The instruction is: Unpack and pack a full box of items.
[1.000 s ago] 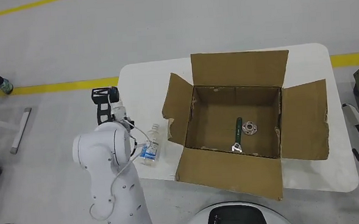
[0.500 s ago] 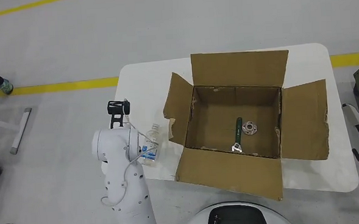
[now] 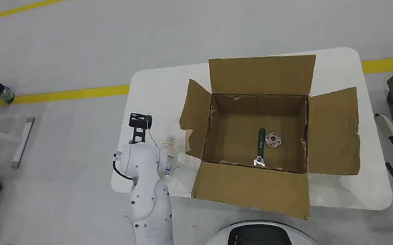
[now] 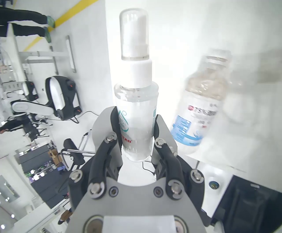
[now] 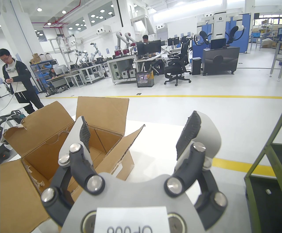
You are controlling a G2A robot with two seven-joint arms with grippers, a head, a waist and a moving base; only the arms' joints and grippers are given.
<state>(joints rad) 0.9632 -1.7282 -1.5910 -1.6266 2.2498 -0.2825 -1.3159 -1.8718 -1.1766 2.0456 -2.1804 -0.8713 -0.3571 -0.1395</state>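
Observation:
My left gripper (image 4: 136, 119) is shut on a clear spray bottle (image 4: 135, 72) with a white pump and a clear cap. In the top view the left gripper (image 3: 141, 121) hangs over the left end of the white table (image 3: 340, 61). A plastic bottle (image 3: 167, 155) with a blue and white label lies on the table beside it, also the plastic bottle (image 4: 199, 106) close to the spray bottle. The open cardboard box (image 3: 261, 75) holds a green wrench (image 3: 260, 148) and a small round metal fitting (image 3: 273, 140). My right gripper (image 5: 138, 123) is open with nothing in it, off the box's (image 5: 44, 141) right side.
The box's four flaps stand spread outward; the left flap (image 3: 195, 119) leans toward the plastic bottle. A dark green frame (image 5: 264, 176) stands beside the right gripper. Bare table shows behind the box and along the right edge.
The left arm has swung from beyond the table's left edge to over the table, toward the plastic bottle and the box. The box and its contents have not moved.

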